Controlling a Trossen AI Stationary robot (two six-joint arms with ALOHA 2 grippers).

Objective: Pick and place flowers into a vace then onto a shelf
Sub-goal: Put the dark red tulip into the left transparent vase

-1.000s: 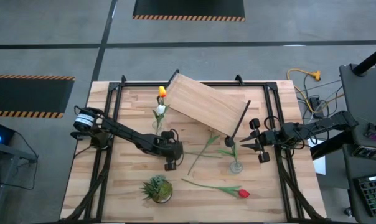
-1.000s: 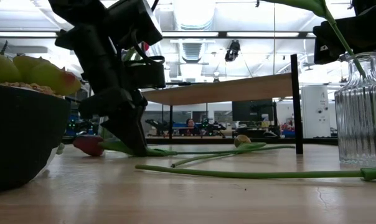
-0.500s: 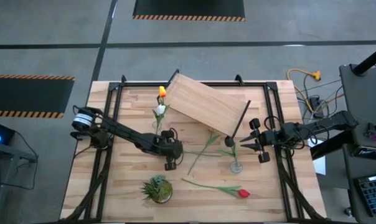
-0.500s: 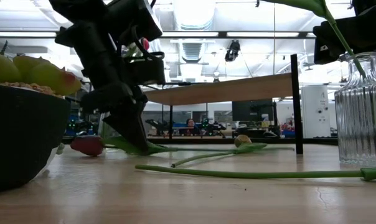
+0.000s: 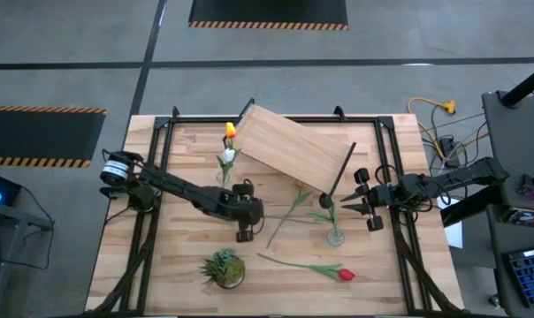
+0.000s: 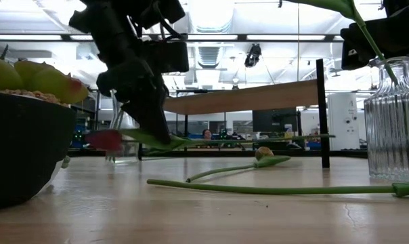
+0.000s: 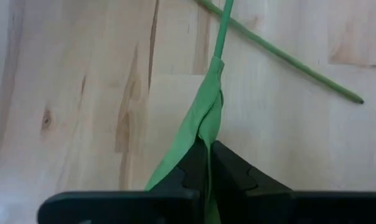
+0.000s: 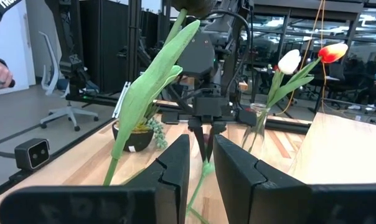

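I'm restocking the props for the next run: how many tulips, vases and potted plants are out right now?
Tulips: 6
Vases: 2
Potted plant: 1
Total: 9

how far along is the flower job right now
Done: a yellow and a white tulip stand in one vase, another stem in the second vase. In hand: the left gripper is shut on a stem, lifted off the table. Left: the two tulips on the table, then the shelf.
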